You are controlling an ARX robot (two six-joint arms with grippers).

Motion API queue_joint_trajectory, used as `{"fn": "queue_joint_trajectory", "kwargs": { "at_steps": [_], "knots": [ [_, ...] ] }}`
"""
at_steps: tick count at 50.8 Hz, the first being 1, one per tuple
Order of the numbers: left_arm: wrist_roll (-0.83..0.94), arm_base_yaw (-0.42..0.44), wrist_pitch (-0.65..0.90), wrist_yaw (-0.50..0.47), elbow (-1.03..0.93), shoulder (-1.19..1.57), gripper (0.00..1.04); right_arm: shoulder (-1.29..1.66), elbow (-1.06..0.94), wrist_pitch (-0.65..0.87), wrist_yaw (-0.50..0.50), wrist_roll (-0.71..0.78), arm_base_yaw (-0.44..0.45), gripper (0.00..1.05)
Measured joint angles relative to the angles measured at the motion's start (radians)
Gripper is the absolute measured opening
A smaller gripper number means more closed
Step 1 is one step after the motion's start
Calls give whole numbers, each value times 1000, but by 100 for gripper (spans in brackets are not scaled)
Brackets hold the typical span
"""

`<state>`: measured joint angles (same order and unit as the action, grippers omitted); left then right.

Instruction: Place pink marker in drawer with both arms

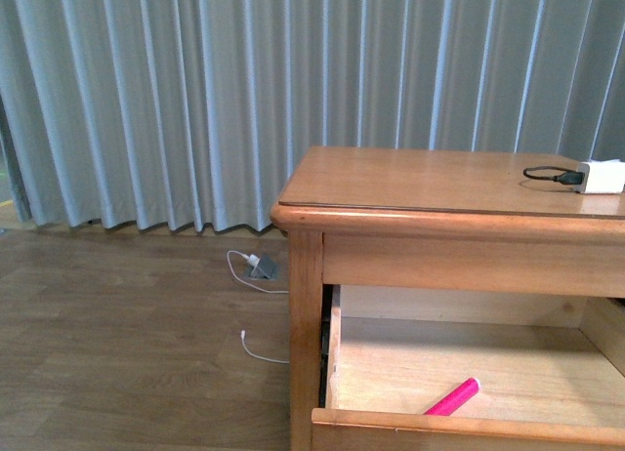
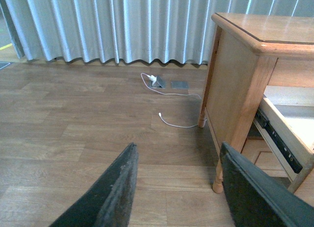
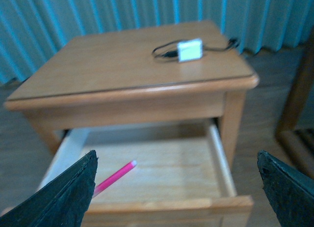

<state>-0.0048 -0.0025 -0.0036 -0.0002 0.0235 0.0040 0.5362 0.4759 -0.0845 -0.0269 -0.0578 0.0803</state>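
The pink marker [image 1: 452, 396] lies on the pale floor of the pulled-out drawer [image 1: 469, 427], near its front wall; the right wrist view shows the marker [image 3: 115, 177] in the same drawer [image 3: 167, 205]. My right gripper [image 3: 176, 160] hangs open above and in front of the drawer, nothing between its fingers. My left gripper [image 2: 177, 151] is open over the wooden floor, beside the dresser's leg, holding nothing. Neither arm shows in the front view.
A white charger with a black cable [image 1: 598, 176] rests on the dresser top [image 1: 420, 183]. A white cable and floor socket [image 1: 260, 267] lie by the grey curtain [image 1: 195, 100]. Another wooden piece [image 3: 299, 114] stands beside the dresser.
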Motion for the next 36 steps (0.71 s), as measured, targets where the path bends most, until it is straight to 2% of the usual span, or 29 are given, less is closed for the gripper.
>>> {"fn": "queue_joint_trajectory", "kwargs": {
  "at_steps": [4,14,26,36],
  "knots": [
    [0,0,0,0,0,0,68,36,14,-83,-7,37,-2,96],
    [0,0,0,0,0,0,100,204,51,-267,61,141,-31,96],
    [1,0,0,0,0,0,99,389,112,-305,108,162,-114,96],
    [1,0,0,0,0,0,99,554,171,-249,71,148,-213,96]
  ]
}}
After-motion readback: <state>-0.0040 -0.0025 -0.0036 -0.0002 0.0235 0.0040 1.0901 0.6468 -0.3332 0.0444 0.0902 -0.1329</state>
